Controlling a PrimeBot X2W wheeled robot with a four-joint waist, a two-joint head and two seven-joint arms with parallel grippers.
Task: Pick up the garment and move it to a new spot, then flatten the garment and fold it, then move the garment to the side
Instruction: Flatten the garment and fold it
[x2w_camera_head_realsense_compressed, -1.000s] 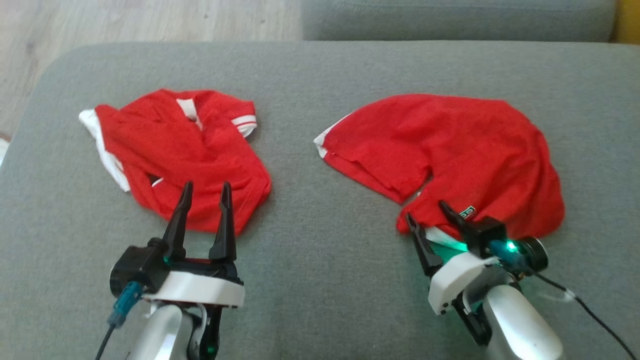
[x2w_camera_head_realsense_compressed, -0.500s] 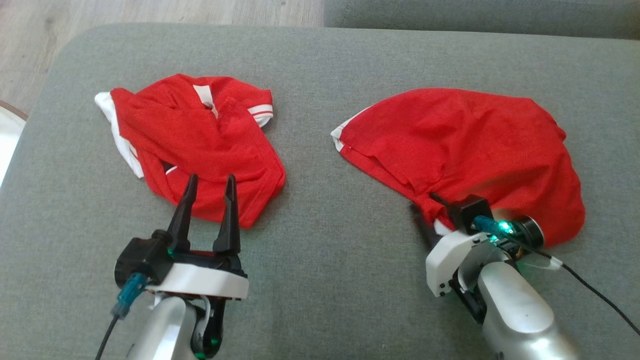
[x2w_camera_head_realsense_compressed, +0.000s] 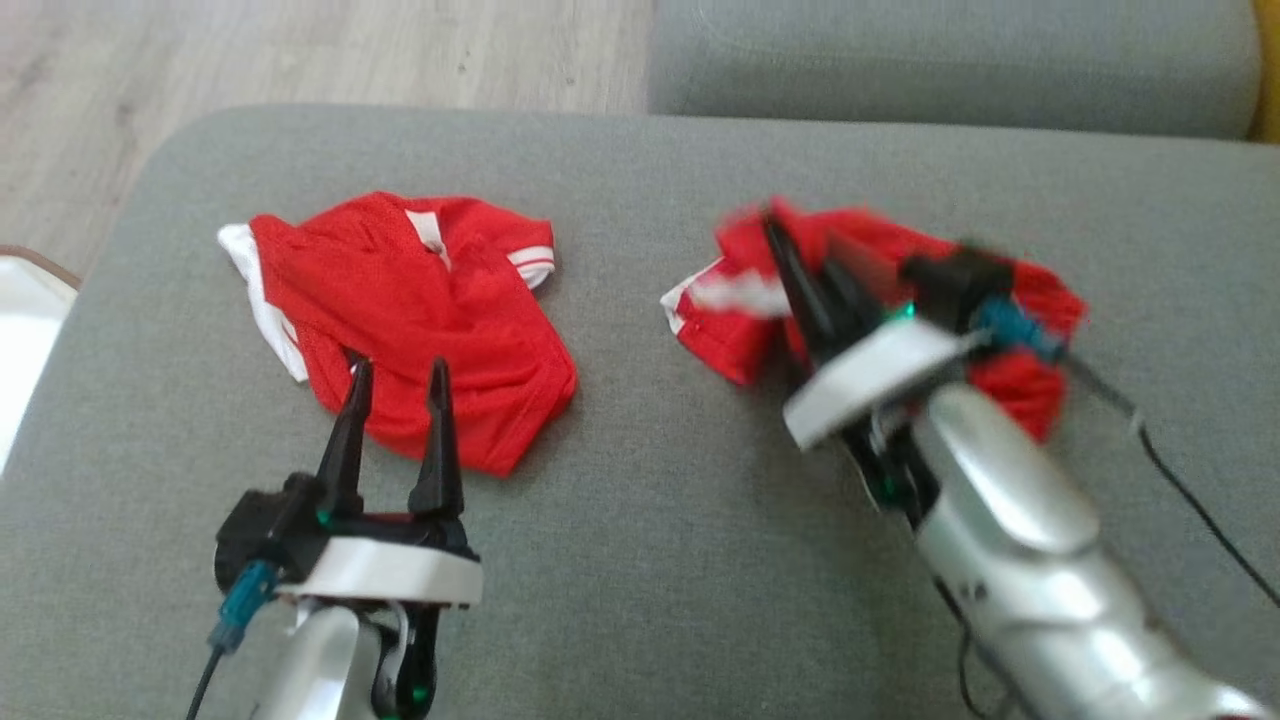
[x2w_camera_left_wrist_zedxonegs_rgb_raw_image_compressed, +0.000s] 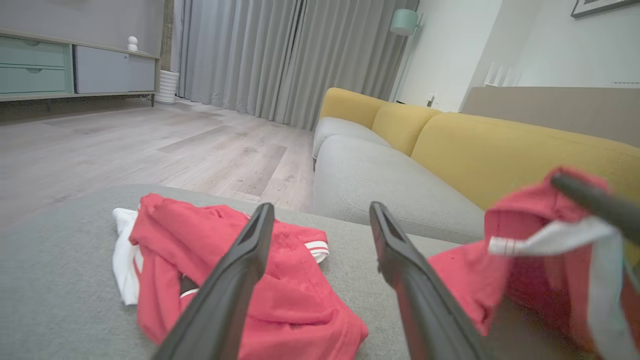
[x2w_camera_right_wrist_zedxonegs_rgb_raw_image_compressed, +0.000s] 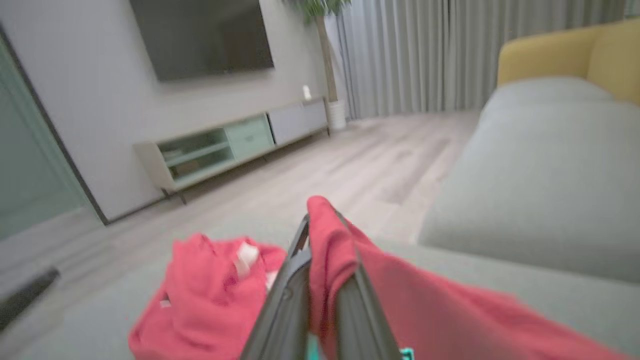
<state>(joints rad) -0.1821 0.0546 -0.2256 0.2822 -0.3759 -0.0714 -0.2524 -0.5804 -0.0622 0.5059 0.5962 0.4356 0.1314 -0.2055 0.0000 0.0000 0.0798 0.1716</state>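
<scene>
The garment (x2w_camera_head_realsense_compressed: 1018, 388) is red with white trim and hangs bunched up above the grey cushion. My right gripper (x2w_camera_head_realsense_compressed: 800, 245) is shut on a fold of it and raised off the surface, blurred by motion. In the right wrist view the red cloth (x2w_camera_right_wrist_zedxonegs_rgb_raw_image_compressed: 425, 300) drapes over and between the closed fingers (x2w_camera_right_wrist_zedxonegs_rgb_raw_image_compressed: 295, 280). A second red garment with white sleeve bands (x2w_camera_head_realsense_compressed: 400, 280) lies crumpled on the cushion's left. My left gripper (x2w_camera_head_realsense_compressed: 400, 370) stands open at its near edge with nothing between the fingers (x2w_camera_left_wrist_zedxonegs_rgb_raw_image_compressed: 240, 265). From the left wrist view, the lifted garment (x2w_camera_left_wrist_zedxonegs_rgb_raw_image_compressed: 460, 280) hangs at the right.
Both garments are on a wide grey cushion (x2w_camera_head_realsense_compressed: 640, 520) with a rounded far-left corner. Beyond it are wooden floor (x2w_camera_head_realsense_compressed: 300, 50) and another grey sofa seat (x2w_camera_head_realsense_compressed: 950, 50) with yellow backs (x2w_camera_left_wrist_zedxonegs_rgb_raw_image_compressed: 500, 150). A black cable (x2w_camera_head_realsense_compressed: 1190, 500) trails from the right wrist.
My right gripper has shut on the near edge of the right garment and lifted it up and away from me, bunching the cloth. The left gripper stays open in place. The camera has shifted slightly.
</scene>
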